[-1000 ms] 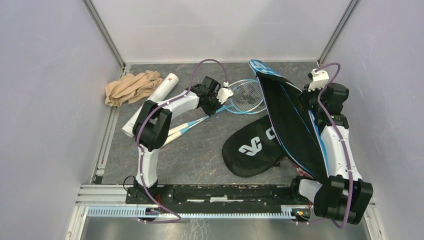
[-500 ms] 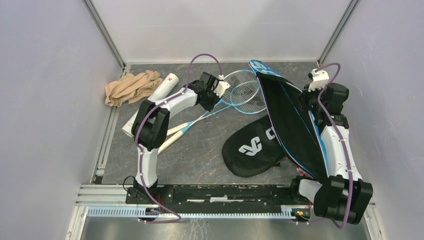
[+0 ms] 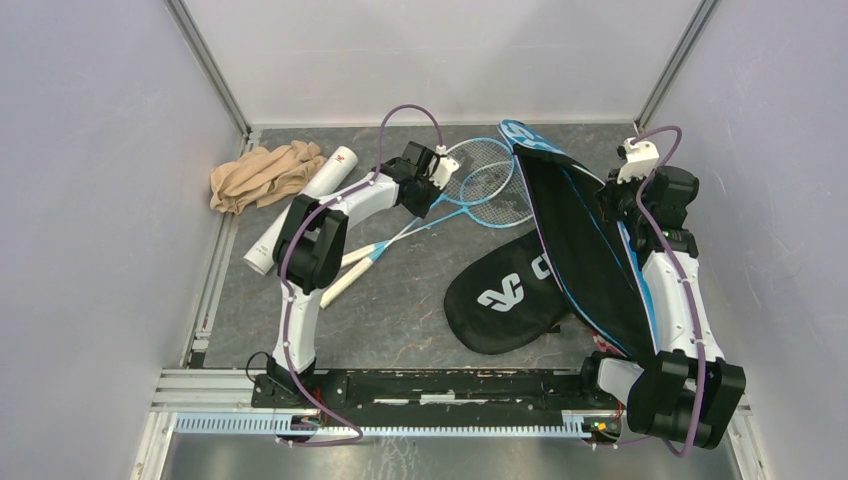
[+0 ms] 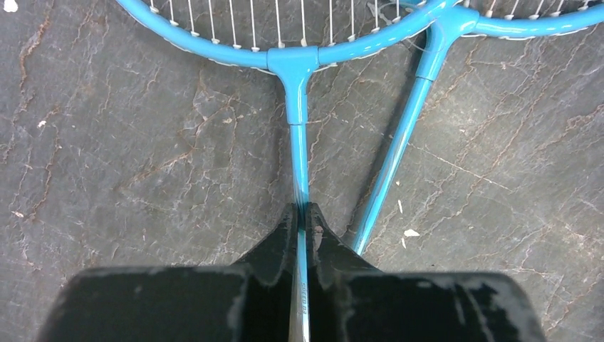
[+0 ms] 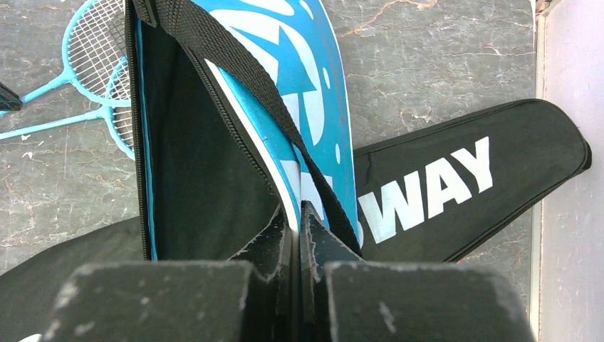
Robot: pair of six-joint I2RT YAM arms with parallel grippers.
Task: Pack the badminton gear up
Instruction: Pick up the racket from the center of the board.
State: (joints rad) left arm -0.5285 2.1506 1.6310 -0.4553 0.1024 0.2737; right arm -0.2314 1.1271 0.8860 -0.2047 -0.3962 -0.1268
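Note:
Two blue rackets point(image 3: 480, 180) lie at the back middle with heads overlapping. My left gripper point(image 3: 432, 190) is shut on the shaft point(image 4: 300, 164) of one blue racket; the other shaft point(image 4: 395, 160) lies just to its right. My right gripper point(image 3: 622, 205) is shut on the upper flap of the blue cover point(image 5: 285, 85), holding it open so its black lining point(image 3: 580, 240) shows. The black CROSSWAY cover point(image 3: 505, 295) lies flat under it, also in the right wrist view point(image 5: 463, 178). The white tube point(image 3: 300, 205) lies left. No shuttlecocks show.
A tan cloth bundle point(image 3: 262, 172) sits at the back left beside the tube. Grey walls enclose the table point(image 3: 400, 300) on three sides. The black rail point(image 3: 430, 385) with the arm bases runs along the near edge.
My left gripper has moved slightly back with the racket shaft, so the two racket heads overlap a little less. The right arm has not moved.

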